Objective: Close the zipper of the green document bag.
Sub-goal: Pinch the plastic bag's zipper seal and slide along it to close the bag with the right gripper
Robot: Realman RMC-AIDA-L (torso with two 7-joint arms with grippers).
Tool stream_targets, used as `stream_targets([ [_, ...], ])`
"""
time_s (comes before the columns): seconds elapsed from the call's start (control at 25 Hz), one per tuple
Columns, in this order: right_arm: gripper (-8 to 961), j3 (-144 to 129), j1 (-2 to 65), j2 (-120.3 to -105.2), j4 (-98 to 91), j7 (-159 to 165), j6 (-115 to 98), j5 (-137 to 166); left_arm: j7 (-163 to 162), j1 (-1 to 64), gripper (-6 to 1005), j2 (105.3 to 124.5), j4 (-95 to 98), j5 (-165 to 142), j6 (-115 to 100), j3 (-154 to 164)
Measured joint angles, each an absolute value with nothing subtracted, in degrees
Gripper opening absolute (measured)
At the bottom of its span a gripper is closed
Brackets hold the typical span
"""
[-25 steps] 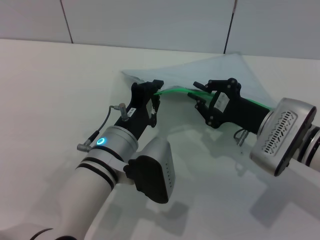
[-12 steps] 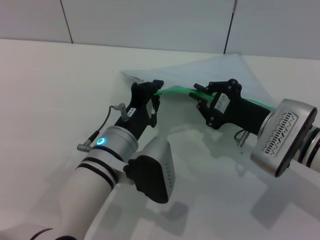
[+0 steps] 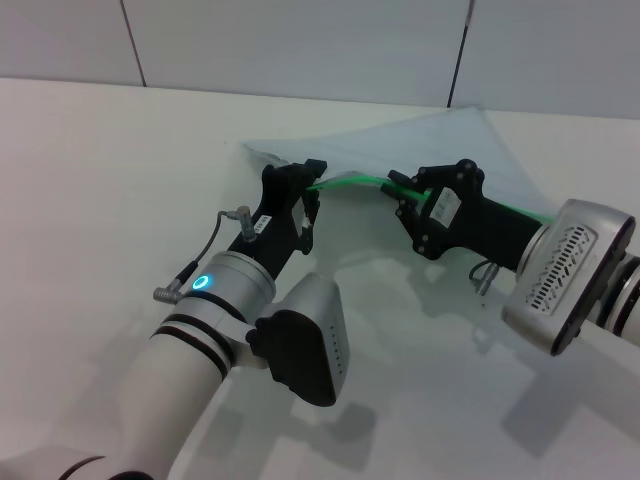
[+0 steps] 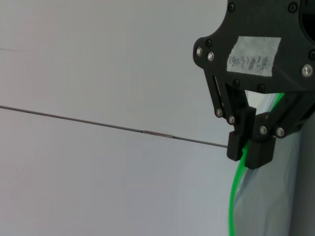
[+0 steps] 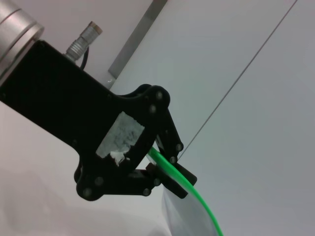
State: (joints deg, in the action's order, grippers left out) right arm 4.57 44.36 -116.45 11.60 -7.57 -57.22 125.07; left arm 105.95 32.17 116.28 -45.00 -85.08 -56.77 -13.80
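The green document bag, a translucent pale pouch, hangs lifted off the white table between my two grippers. Its zipper is a thin bright green strip running along the near edge. My left gripper is shut on the strip's left end. The right wrist view shows this grip on the zipper. My right gripper is shut on the strip further right. The left wrist view shows it pinching the zipper beside the bag. The slider tab is hidden between the fingers.
The white table lies under both arms, with a pale wall behind it. My left forearm and the right arm's white wrist housing fill the near side.
My right gripper has closed further on the green strip. The left gripper has stayed where it was.
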Motion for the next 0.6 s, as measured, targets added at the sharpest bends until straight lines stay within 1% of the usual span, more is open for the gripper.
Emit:
stream_targets([
  [0.6, 87, 4.6, 44.2, -116.46, 11.6, -7.8, -57.3, 125.1, 106.0, 32.2, 56, 116.28, -45.0, -85.1, -56.7, -13.5],
])
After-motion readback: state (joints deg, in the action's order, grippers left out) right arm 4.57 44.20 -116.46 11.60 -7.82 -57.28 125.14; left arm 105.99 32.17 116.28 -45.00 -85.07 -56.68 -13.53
